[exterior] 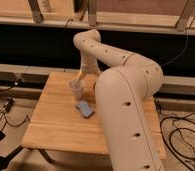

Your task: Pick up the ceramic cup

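The ceramic cup [76, 89] is a small plain white cup standing upright on the wooden table [51, 120], toward its back middle. My gripper [80, 76] hangs from the cream arm that reaches over the table, and it sits just above and behind the cup's rim. A small blue-grey flat object [84, 108] lies on the table in front of the cup.
My large cream arm [126, 110] covers the right half of the table. A dark shelf and metal rails run behind the table. Cables [183, 130] lie on the floor to the right and cables [3, 107] on the left.
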Tool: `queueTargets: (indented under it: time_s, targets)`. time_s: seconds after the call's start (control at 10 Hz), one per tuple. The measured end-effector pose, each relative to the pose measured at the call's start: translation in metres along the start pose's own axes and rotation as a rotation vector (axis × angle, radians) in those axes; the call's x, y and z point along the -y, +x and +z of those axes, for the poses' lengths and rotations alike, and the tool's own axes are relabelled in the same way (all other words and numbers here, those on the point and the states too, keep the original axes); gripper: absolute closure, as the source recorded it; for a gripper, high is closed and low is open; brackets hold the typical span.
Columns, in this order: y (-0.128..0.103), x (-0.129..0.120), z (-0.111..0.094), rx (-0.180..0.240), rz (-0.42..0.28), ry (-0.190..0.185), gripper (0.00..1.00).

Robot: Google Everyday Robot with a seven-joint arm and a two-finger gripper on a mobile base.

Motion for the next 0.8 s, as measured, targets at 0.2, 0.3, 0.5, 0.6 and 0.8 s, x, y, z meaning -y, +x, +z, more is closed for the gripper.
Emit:
queueTargets:
  time_s: [0.2,0.3,0.5,0.6,0.8]
  targets:
    - [-0.001,-0.01,0.018,-0.025,-0.02,-0.02,0.2]
    - [-0.007,-0.015,0.024,-0.023,-0.029,-0.031,0.2]
    - [-0.025,-0.035,0.039,-0.013,-0.07,-0.039,0.2]
    - [-0.032,-0.043,0.043,-0.007,-0.085,-0.039,0.2]
    - [-0.045,-0.052,0.049,0.007,-0.1,-0.044,0.2]
